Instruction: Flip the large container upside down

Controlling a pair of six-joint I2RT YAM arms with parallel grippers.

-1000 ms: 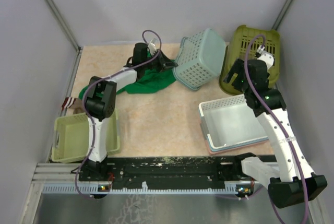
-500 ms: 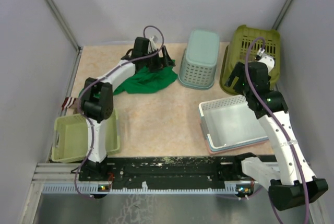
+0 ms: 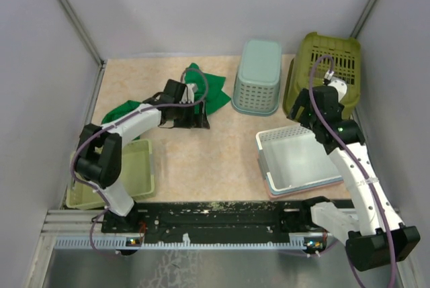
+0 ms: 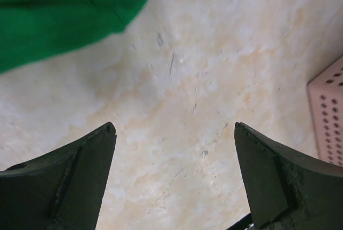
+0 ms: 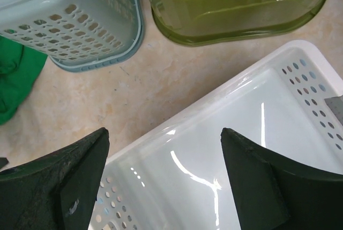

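The left jaws hang open and empty over bare worktop [image 3: 201, 147], near the green cloth [image 3: 211, 97]. Further right stands the teal basket [image 3: 259, 76]. The right jaws, also spread with nothing between them, hover above the white tray [image 5: 257, 133]. The large container [image 3: 332, 60] sits far right by the wall, upside down. It is thin, glossy plastic, so probably light, slightly flexible and slick. Its rim nearest the right jaws, or a slot, looks the surest hold.
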